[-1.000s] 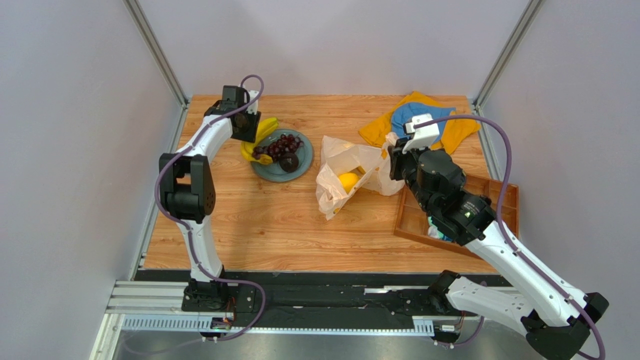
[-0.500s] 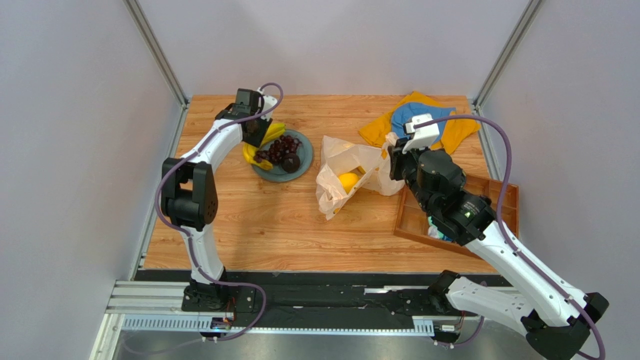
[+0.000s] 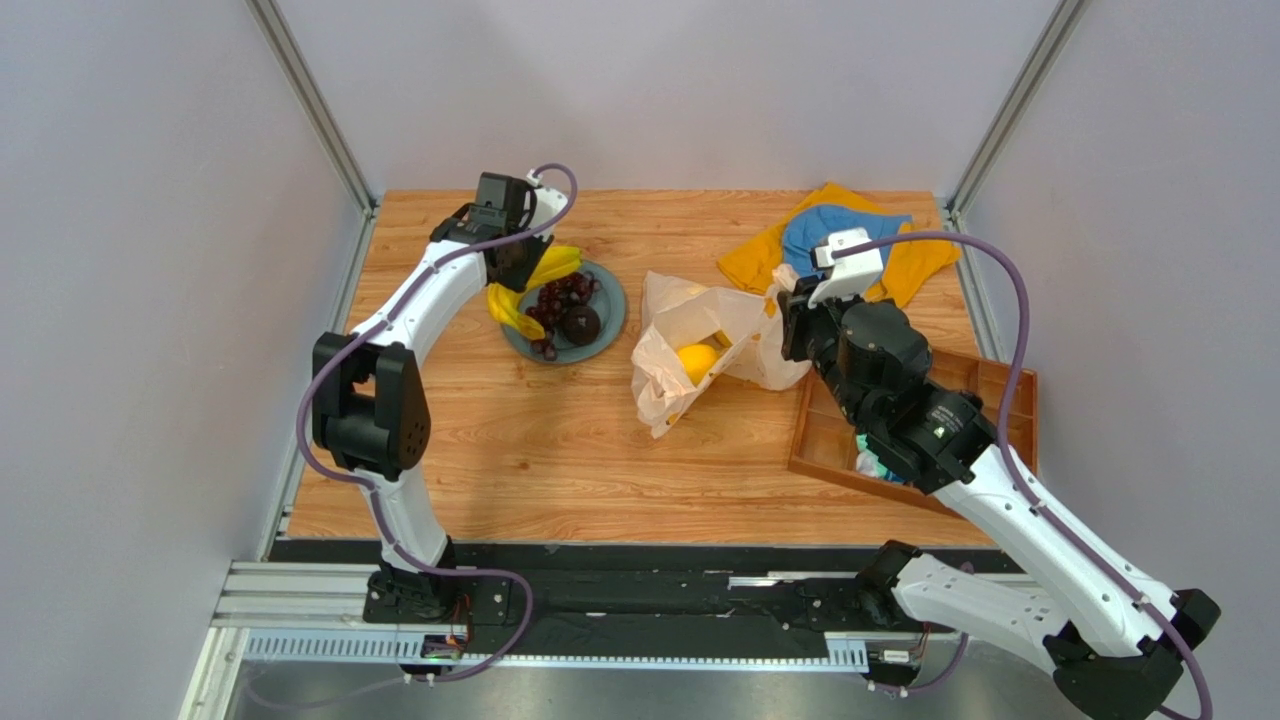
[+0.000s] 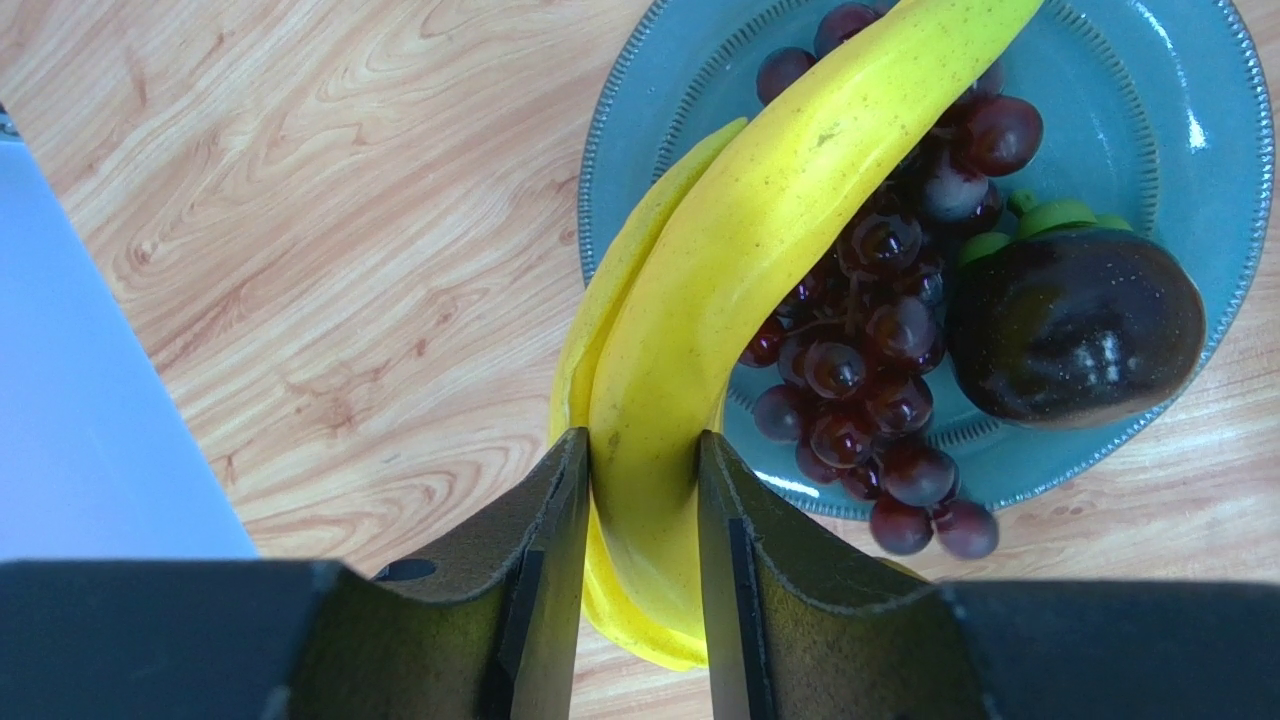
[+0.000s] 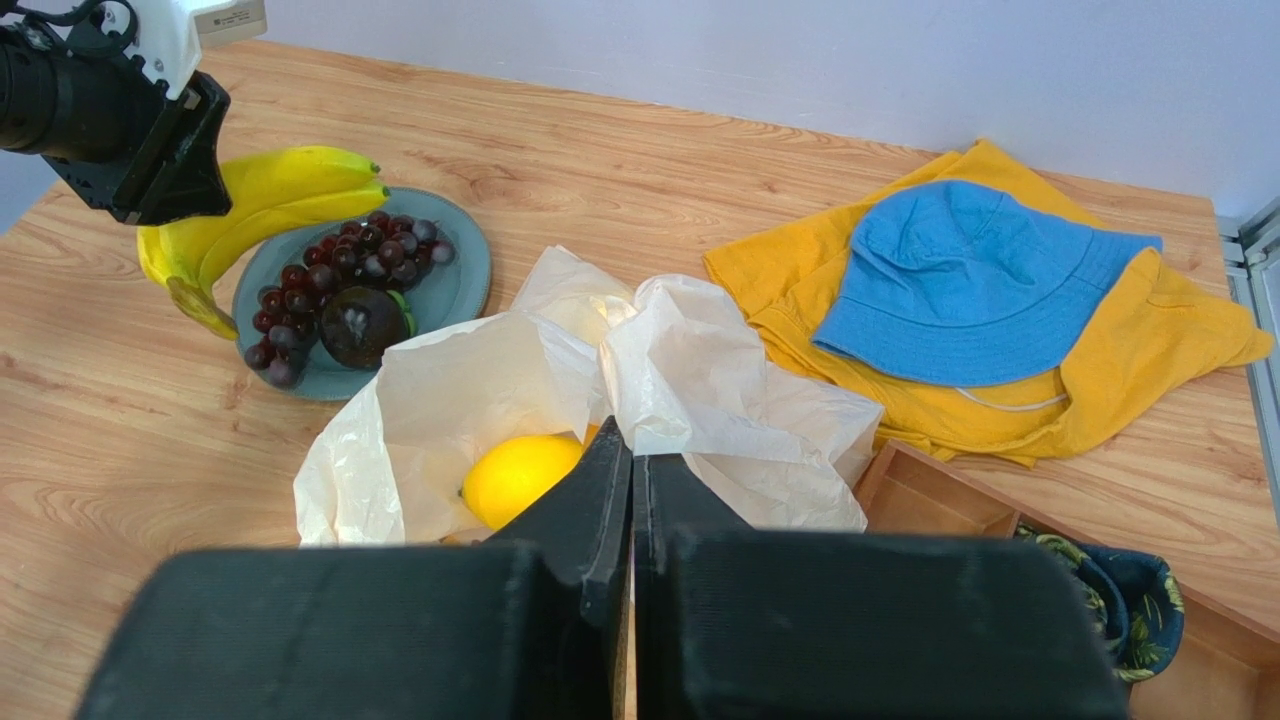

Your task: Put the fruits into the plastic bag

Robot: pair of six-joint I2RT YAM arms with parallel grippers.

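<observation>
We record: left gripper (image 4: 639,468), fingers clamped on the bananas (image 4: 751,240); bananas crossing the rim of a grey-blue plate (image 4: 1210,120); grapes (image 4: 887,375) partly beneath them, touching a dark round fruit (image 4: 1074,323); wooden table (image 4: 301,225).

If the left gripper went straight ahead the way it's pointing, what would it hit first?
The left gripper, shut on the bananas, would probably drive them into the grapes on the plate; its height is unclear.
</observation>
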